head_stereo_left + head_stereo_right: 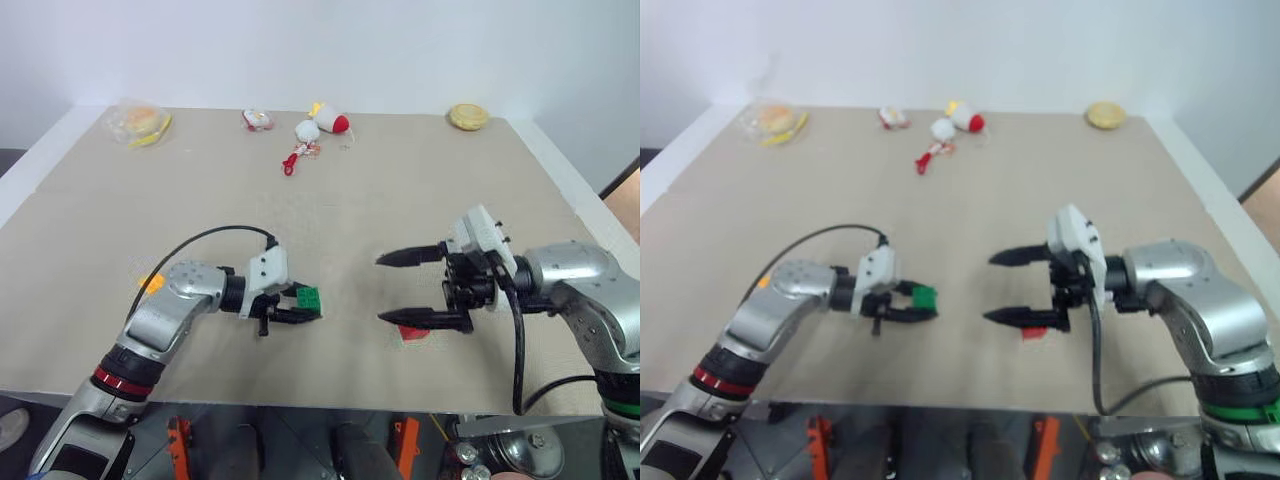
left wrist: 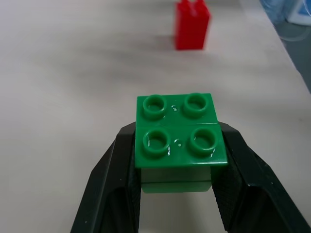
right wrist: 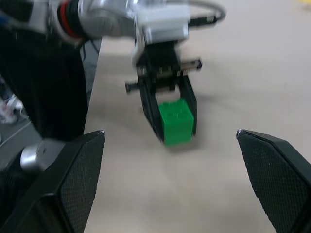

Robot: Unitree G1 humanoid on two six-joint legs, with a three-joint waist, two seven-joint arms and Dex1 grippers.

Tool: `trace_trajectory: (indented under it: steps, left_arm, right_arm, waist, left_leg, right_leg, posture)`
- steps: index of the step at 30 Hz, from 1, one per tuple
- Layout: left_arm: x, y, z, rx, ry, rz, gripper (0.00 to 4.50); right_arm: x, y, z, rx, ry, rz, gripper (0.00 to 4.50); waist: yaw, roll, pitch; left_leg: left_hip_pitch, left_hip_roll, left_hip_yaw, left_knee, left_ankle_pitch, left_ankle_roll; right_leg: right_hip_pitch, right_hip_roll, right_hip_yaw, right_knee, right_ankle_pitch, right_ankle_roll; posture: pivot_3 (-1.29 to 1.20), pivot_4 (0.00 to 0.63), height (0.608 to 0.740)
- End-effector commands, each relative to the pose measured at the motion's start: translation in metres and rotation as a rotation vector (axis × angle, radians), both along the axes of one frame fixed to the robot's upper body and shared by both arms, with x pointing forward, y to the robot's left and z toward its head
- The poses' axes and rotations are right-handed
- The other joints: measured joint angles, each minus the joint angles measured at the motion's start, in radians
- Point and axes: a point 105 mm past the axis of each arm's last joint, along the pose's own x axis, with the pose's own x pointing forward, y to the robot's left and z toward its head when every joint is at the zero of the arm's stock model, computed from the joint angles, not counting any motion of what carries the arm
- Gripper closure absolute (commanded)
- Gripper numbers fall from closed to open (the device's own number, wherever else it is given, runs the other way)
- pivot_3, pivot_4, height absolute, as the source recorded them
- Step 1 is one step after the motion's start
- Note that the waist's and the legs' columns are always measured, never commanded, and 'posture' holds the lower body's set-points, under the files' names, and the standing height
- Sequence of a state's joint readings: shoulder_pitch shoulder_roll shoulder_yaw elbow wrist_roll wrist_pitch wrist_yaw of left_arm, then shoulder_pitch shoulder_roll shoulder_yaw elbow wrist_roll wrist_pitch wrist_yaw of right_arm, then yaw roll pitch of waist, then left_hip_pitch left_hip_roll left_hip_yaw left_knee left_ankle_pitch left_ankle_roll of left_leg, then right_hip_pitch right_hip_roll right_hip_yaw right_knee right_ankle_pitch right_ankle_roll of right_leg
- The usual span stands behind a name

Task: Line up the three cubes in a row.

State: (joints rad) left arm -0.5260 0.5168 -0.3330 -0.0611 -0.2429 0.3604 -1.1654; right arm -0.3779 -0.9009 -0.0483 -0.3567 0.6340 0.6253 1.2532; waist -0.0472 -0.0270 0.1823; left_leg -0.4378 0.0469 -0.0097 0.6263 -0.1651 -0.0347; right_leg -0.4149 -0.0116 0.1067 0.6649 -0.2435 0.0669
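My left gripper is shut on the green cube, studs up, low over the near middle of the table; the left wrist view shows the green cube clamped between both fingers. The red cube sits on the table to the right, just under the lower finger of my right gripper, whose jaws stand wide open and hold nothing. The two grippers point toward each other. From the right wrist, the green cube appears in the left gripper ahead. The orange-yellow cube peeks out behind my left forearm.
Along the far edge lie a bagged burger toy, small white-and-red toys, a red piece and a tan bun. The table's front edge runs just below both grippers.
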Motion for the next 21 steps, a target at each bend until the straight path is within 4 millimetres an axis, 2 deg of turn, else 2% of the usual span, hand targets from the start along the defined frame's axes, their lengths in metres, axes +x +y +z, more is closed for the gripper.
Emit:
trace_trajectory:
  steps: [1, 7, 16, 21]
  left_arm:
    - [0.001, -0.014, 0.003, 0.014, -0.047, -0.042, 3.15]
    - [0.001, -0.03, 0.001, 0.006, -0.036, -0.079, 3.15]
    - [-0.002, -0.041, -0.003, 0.023, -0.016, -0.123, 3.15]
    - [-0.002, -0.054, -0.005, 0.025, -0.014, -0.146, 3.15]
  right_arm:
    - [-0.003, -0.008, 0.01, -0.021, -0.072, -0.019, 0.0]
    - [-0.006, -0.009, 0.012, -0.019, -0.077, -0.047, 0.0]
    - [-0.009, -0.015, 0.012, -0.034, -0.072, -0.081, 0.0]
    - [-0.01, -0.016, 0.011, -0.036, -0.068, -0.095, 0.0]
  waist:
    - [0.0, 0.0, 0.0]
    - [0.0, 0.0, 0.0]
    - [0.0, 0.0, 0.0]
    - [0.001, 0.0, 0.0]
  left_leg:
    - [0.0, 0.0, 0.0, 0.0, 0.0, 0.0]
    - [0.0, 0.0, 0.0, 0.002, 0.0, 0.0]
    - [0.0, 0.0, 0.0, 0.002, 0.0, 0.0]
    - [0.0, 0.0, 0.0, 0.003, 0.0, 0.0]
  right_leg:
    - [0.0, 0.0, 0.0, 0.0, 0.0, 0.0]
    - [0.0, 0.0, 0.001, 0.0, 0.001, 0.001]
    - [0.0, 0.0, 0.001, 0.0, 0.001, 0.001]
    - [0.001, 0.0, 0.001, 0.0, 0.001, 0.001]
  posture:
    - [0.0, 0.15, 0.737]
    - [0.0, 0.15, 0.737]
    - [0.0, 0.15, 0.737]
    - [0.0, 0.15, 0.737]
